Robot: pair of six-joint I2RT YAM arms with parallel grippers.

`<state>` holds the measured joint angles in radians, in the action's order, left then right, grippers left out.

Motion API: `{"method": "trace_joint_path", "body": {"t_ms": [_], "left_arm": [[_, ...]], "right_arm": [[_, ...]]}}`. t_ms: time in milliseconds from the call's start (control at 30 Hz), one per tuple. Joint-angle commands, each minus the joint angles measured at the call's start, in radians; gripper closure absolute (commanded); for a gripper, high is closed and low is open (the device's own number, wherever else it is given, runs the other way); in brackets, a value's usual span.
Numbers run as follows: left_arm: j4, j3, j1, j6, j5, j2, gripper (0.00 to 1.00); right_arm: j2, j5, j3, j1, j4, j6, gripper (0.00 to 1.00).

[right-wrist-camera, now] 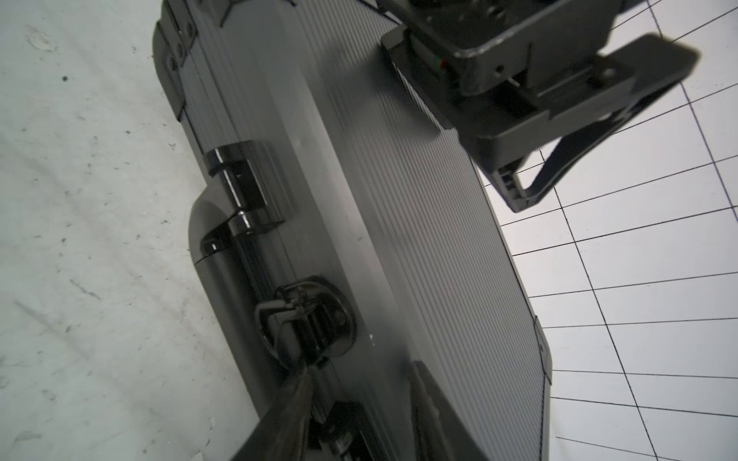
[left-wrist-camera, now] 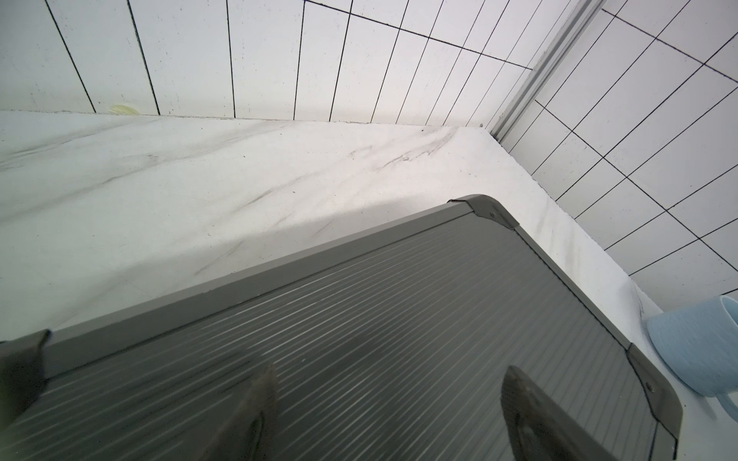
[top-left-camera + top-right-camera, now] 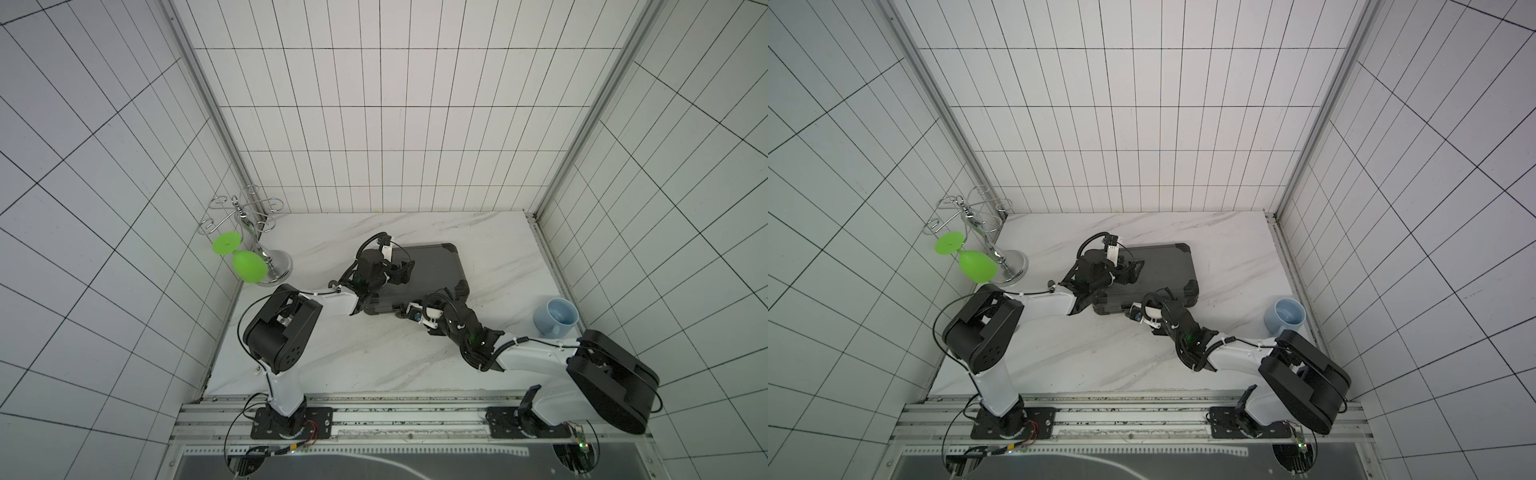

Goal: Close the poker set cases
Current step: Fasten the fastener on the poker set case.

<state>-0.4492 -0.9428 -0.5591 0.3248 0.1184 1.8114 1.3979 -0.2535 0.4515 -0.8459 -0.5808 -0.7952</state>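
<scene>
Under my left gripper [image 2: 393, 415] lies the case [image 2: 359, 339], lid down and flat on the table [image 2: 199, 191]. Its ribbed top is right beneath my spread left fingers [image 2: 255, 407], which hold nothing. My right gripper [image 1: 359, 403] sits at the case's front edge, tips parted and nothing clearly pinched. One tip is just beside the round latch [image 1: 307, 315], with the handle [image 1: 215, 287] a little further along from it.

I judge the lid is shut and latching is the step in hand, though I cannot tell whether this latch has caught. Next I should press it flat while my left bears down on the lid.

Only the right wrist view shows latch and handle; both top views hide them behind my right arm. The top views and the left wrist view show the mug [image 3: 557, 322], well apart from the case, out beside my right arm.
</scene>
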Motion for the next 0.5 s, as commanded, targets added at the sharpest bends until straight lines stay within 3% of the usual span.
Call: {"method": "trace_joint_path", "body": {"t_ms": [0, 467], "left_arm": [[0.187, 0.062, 0.01, 0.051, 0.018, 0.047, 0.12], [0.185, 0.062, 0.013, 0.051, 0.021, 0.047, 0.12]], "right_arm": [[0.01, -0.006, 0.003, -0.014, 0.028, -0.009, 0.57], [0.055, 0.026, 0.029, -0.033, -0.024, -0.022, 0.57]]}}
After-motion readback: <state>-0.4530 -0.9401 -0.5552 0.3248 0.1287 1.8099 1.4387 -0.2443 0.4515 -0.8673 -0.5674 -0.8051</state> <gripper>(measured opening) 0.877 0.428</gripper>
